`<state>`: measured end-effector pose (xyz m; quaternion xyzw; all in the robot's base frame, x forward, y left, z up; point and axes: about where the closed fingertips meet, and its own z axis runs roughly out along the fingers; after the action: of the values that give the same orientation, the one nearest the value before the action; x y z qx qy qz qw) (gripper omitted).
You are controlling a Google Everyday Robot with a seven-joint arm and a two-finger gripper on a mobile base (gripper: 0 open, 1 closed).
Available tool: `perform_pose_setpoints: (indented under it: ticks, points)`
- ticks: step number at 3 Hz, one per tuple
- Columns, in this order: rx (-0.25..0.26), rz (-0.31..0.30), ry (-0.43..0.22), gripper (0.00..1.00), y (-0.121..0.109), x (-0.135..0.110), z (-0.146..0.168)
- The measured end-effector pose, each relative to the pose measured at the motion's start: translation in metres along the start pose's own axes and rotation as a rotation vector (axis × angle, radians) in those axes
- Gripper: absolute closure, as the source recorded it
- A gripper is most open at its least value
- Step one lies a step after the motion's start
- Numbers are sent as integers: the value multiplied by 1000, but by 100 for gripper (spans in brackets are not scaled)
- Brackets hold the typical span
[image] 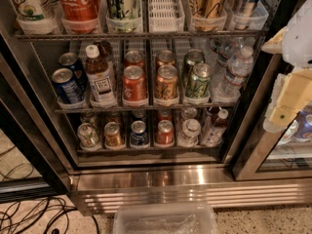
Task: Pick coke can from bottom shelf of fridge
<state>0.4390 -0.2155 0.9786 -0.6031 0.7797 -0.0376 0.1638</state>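
Note:
The fridge stands open in front of me, with wire racks and a shiny steel base. On the bottom shelf the coke can, small and red with a silver top, stands in the fourth lane from the left, with a second red can behind it. A blue can is on its left and a silver can on its right. My gripper, white and cream, hangs at the right edge of the view, in front of the right door frame. It is outside the fridge, above and to the right of the coke can, and empty.
The middle shelf holds blue cans, a tea bottle, red and orange cans and water bottles. A tall red Coca-Cola can is on the upper rack. A clear plastic bin and cables lie on the floor.

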Motion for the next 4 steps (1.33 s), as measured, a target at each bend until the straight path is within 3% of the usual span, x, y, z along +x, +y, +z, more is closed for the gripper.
perform_pose_setpoints:
  ticks: [1,2,4]
  points:
    - [0,0,0,0,0,0,0]
    - [-54,17,-6,0,18,9,32]
    - [-252,50,-30,0,99,44,149]
